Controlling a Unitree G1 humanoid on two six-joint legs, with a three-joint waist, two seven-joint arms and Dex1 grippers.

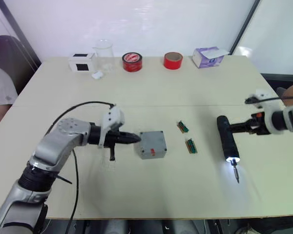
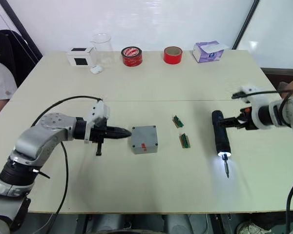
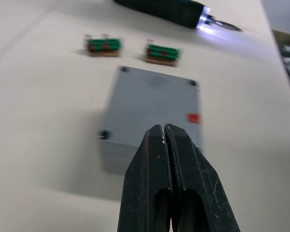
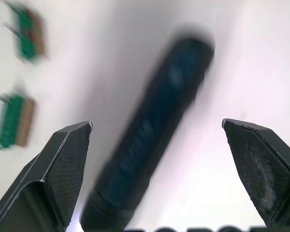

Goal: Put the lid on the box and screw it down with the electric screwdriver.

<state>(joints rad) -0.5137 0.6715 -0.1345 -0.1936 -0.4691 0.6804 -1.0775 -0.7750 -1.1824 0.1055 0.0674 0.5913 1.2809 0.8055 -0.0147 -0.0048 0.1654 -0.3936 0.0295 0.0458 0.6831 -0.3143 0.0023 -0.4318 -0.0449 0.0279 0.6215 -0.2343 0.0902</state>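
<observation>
My left tool (image 3: 165, 129) has its two black fingers pressed together, holding nothing, with the tips right at the left side of the lid (image 1: 152, 142); I cannot tell whether they touch it. The lid sits on the box (image 3: 117, 157), red mark up, near the middle of the desk (image 1: 151, 92) and somewhat toward its front edge.

My right tool (image 4: 157, 128) is spread wide, one finger on each side of the electric screwdriver (image 2: 219, 137) and neither touching it. The screwdriver lies flat toward the right edge of the desk, its lit bit pointing at the front edge.

The left wrist view shows dark screw holes in the lid's corners and the seam between lid and box. The head views show two small green connector blocks (image 1: 187, 137) between box and screwdriver, and along the far edge a white box with a black face (image 1: 81, 62), a clear beaker (image 1: 103, 55), two rolls of red tape (image 1: 152, 61) and a purple-white carton (image 1: 209, 56)
</observation>
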